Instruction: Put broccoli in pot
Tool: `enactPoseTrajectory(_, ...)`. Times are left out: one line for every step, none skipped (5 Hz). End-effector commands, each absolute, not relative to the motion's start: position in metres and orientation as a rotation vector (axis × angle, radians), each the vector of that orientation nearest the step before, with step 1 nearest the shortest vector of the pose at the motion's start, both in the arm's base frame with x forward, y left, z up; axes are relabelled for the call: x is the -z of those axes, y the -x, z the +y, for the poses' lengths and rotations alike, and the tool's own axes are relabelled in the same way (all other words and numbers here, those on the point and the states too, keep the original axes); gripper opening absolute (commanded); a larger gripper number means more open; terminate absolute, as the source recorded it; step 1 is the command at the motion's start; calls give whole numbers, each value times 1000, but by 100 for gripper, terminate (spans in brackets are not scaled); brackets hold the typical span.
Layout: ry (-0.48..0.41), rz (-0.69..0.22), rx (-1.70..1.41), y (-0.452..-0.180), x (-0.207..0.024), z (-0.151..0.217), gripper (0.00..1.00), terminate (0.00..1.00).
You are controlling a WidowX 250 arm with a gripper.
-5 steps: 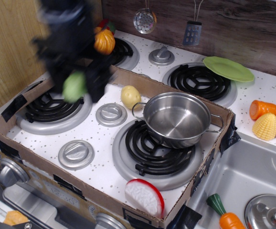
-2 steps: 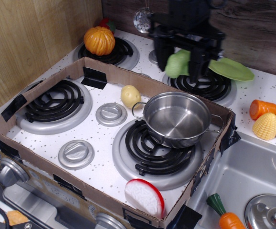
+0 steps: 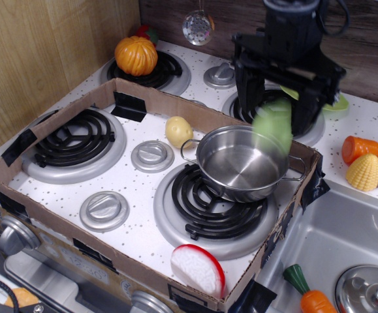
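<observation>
one pumpkin [image 3: 136, 56] sits on the back-left burner. inside the one cardboard tray [image 3: 64, 115] lie one yellow potato [image 3: 178, 131] and one steel pot [image 3: 242, 162] on the front-right burner, with one red-and-white slice [image 3: 198, 269] at the tray's front edge. four coil burners and five round knobs show on the stove. the one black gripper [image 3: 281, 104] hangs above the pot's far rim, its fingers [image 3: 246, 98] pinching the one blurred light-green broccoli [image 3: 273, 124], which is just over the pot. right: one green plate [image 3: 337, 104], two carrots [image 3: 365, 149], one corn [image 3: 363, 173], one lid [image 3: 367, 290] in the sink. no readable writing.
</observation>
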State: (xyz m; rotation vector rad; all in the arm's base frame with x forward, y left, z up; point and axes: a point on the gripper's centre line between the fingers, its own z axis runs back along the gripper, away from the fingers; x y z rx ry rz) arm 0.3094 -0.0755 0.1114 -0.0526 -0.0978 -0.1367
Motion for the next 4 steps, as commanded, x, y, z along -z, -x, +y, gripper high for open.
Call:
enactPoseTrajectory(120,-161,151,-299,-127,-70,100,0)
enactPoseTrajectory(120,-161,151,-299,-127,-70,100,0)
enactPoseTrajectory(120,-161,151,-299,-127,-70,100,0)
enactPoseTrajectory(120,-161,151,-299,-127,-70,100,100)
